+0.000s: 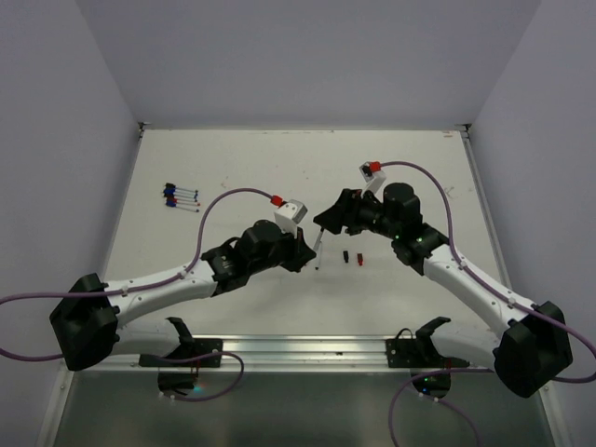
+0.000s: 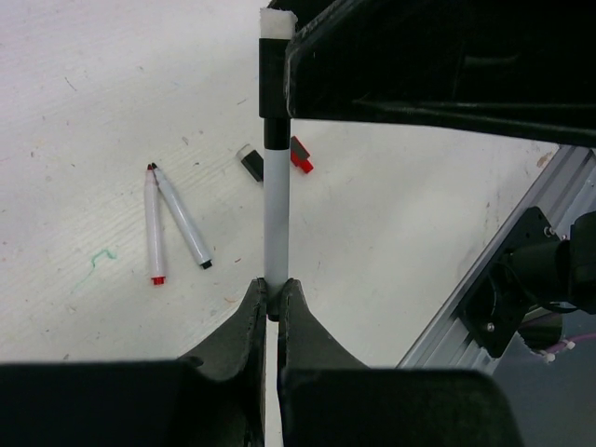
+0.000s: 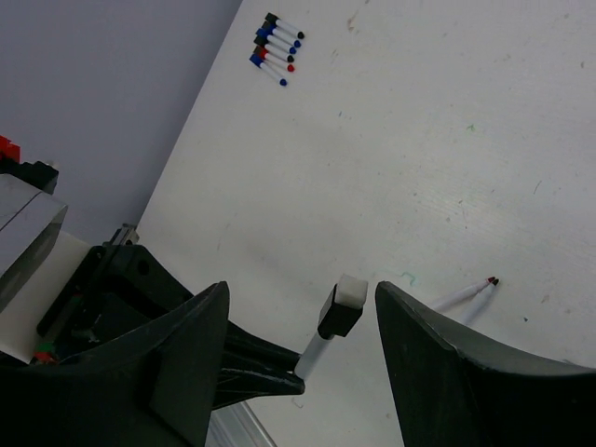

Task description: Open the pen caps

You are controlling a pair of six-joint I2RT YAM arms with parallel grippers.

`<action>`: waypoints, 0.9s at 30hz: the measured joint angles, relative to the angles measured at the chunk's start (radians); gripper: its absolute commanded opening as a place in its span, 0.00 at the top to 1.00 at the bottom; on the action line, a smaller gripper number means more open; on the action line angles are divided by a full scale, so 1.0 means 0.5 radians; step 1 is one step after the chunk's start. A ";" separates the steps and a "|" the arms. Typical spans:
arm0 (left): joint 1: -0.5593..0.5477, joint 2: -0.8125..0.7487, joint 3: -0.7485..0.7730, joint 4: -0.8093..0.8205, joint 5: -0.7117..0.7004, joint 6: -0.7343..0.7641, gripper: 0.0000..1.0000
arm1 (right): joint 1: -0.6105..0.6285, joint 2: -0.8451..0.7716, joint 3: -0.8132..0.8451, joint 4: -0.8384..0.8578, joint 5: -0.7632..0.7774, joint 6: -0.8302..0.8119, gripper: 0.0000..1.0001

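**Two caps off, a third pen in the pinch**

I am watching the left gripper [image 2: 272, 300] pinching the lower end of a white pen [image 2: 277, 219], fingers pressing together on the barrel. The pen's fitted cap [image 3: 341, 312] is sitting between the spread fingers of the right gripper [image 3: 300, 303], touching neither. Beyond it, a loose black cap [image 2: 251, 165] and a red cap [image 2: 300, 154] are lying side by side on the table [image 2: 419, 214]. Two uncapped pens [image 2: 182, 221] are lying at centre left. The capped pens [image 3: 277, 45] are lying at the upper left of the right wrist view.
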 measured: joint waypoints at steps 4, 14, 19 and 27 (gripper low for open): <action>-0.003 0.008 0.001 0.000 -0.019 -0.030 1.00 | 0.000 0.002 -0.001 0.026 0.026 0.021 0.38; -0.024 0.011 0.040 -0.008 -0.063 -0.039 1.00 | 0.001 0.018 -0.046 0.088 0.043 0.078 0.39; -0.031 0.027 0.083 -0.005 -0.067 -0.040 1.00 | 0.001 0.030 -0.050 0.096 0.043 0.106 0.43; -0.057 0.072 0.108 -0.009 -0.076 -0.040 1.00 | 0.005 0.043 -0.054 0.123 0.060 0.148 0.67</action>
